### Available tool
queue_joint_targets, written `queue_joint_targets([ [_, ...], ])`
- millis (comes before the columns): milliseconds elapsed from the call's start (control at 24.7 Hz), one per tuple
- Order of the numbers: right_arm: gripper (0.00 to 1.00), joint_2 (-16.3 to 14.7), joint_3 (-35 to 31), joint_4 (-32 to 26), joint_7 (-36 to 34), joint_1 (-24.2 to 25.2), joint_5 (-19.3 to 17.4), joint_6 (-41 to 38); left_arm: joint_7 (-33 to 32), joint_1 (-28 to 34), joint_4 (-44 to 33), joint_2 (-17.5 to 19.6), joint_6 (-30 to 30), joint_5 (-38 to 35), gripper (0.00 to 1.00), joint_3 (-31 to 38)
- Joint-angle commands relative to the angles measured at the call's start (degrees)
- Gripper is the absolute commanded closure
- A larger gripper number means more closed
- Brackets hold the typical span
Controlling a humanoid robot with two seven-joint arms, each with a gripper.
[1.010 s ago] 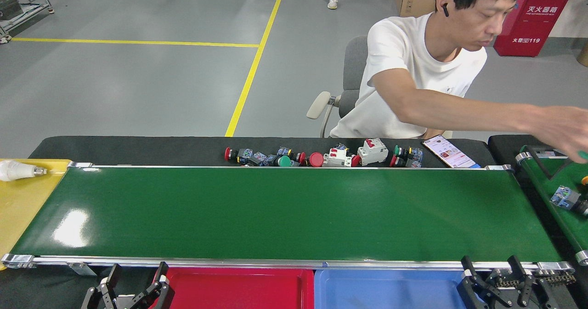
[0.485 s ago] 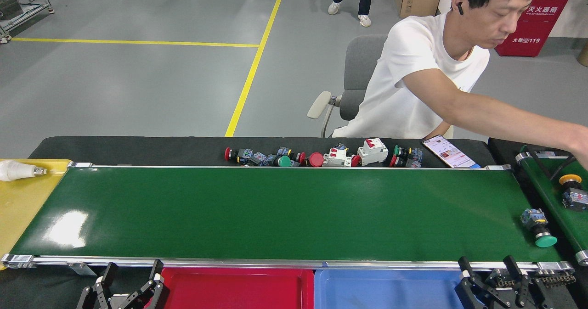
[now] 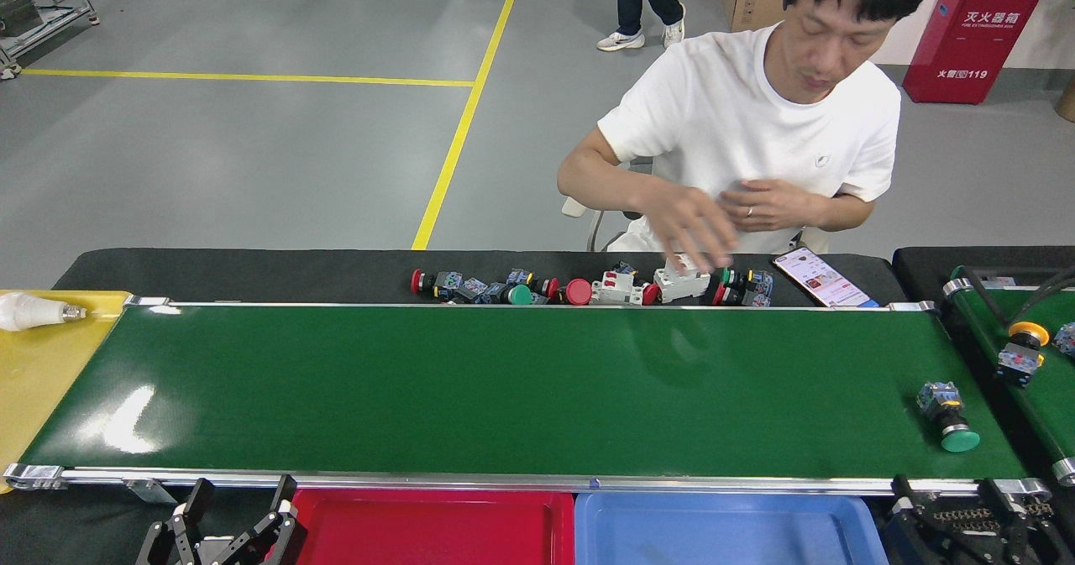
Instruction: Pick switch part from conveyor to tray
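Note:
The dark-green conveyor [image 3: 504,389] spans the head view. One switch part [image 3: 947,418], with a green round cap and a blue-grey body, lies on its side near the belt's right end. The red tray [image 3: 336,540] sits below the near rail, left of centre, with nothing showing in it. My left gripper [image 3: 241,504] is open at the bottom left, just left of the red tray. Low at the bottom right, my right gripper [image 3: 953,498] is open and sits just in front of the switch part, on the near side of the rail.
A blue tray [image 3: 722,531] adjoins the red one. Several switch parts and white breakers [image 3: 680,279] line the black table behind the belt, a person's hand [image 3: 693,229] over them, beside a phone [image 3: 819,278]. A second belt [image 3: 1041,397] carries a yellow-capped switch [image 3: 1020,347]. A yellow tray [image 3: 34,363] holds a bulb.
The green-capped switch part came onto the belt and has travelled left. The person's arm pulled back from the right belt to the row of parts. My right gripper moved right.

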Motion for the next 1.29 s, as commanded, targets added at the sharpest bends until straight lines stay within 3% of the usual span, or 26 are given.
queue_joint_targets([
  [0, 0.02, -0.55, -0.39, 0.81, 0.15, -1.89, -0.12, 1.7, 0.01, -0.26, -0.77, 0.04, -1.13, 0.15, 0.0, 0.06],
  [243, 0.06, -0.81, 0.05, 8.54, 0.24, -9.63, 0.94, 2.05, 0.01, -0.34, -0.77, 0.3, -4.47, 0.24, 0.0, 0.68],
  [445, 0.07, -1.52, 0.49, 12.76, 0.42, -12.09, 1.02, 2.14, 0.53, -0.43, -0.77, 0.04, -4.3, 0.15, 0.0, 0.68],
  [687, 0.21, -2.66, 7.87, 19.35, 0.42, -18.59, 1.2, 2.31, 0.01, -0.17, -0.77, 0.65, 0.18, -0.29, 0.0, 0.24],
  [768, 0.33, -2.66, 9.19, 20.32, 0.42, -19.82, 1.2, 2.31, 0.01, -0.08, -0.77, 0.65, 0.45, -0.29, 0.0, 0.42],
  [889, 0.37, -2.31, 10.42, 21.73, 0.59, -20.7, 1.11, 2.49, 0.01, -0.08, -0.77, 0.74, 0.54, -0.37, 0.0, 0.59],
  [1010, 0.71, -2.57, 10.6, 21.99, 0.68, -20.96, 0.59, 2.31, 0.01, 0.18, -0.77, 0.74, 0.54, -0.37, 0.0, 0.77],
  [1051, 0.78, -2.57, 10.6, 21.99, 0.77, -21.14, 0.59, 2.23, 0.01, 0.18, -0.77, 0.74, 0.54, -0.37, 0.0, 0.77],
  [1132, 0.87, -2.4, 10.68, 21.64, 1.38, -21.31, 0.5, 2.05, 0.01, 0.27, -0.77, 0.74, 0.54, -0.37, 0.0, 1.12],
  [1253, 0.91, -1.43, 10.68, 18.83, 2.0, -21.05, -0.56, -2.26, 0.01, 0.45, -0.77, 0.74, 0.54, -0.29, 0.0, 1.12],
])
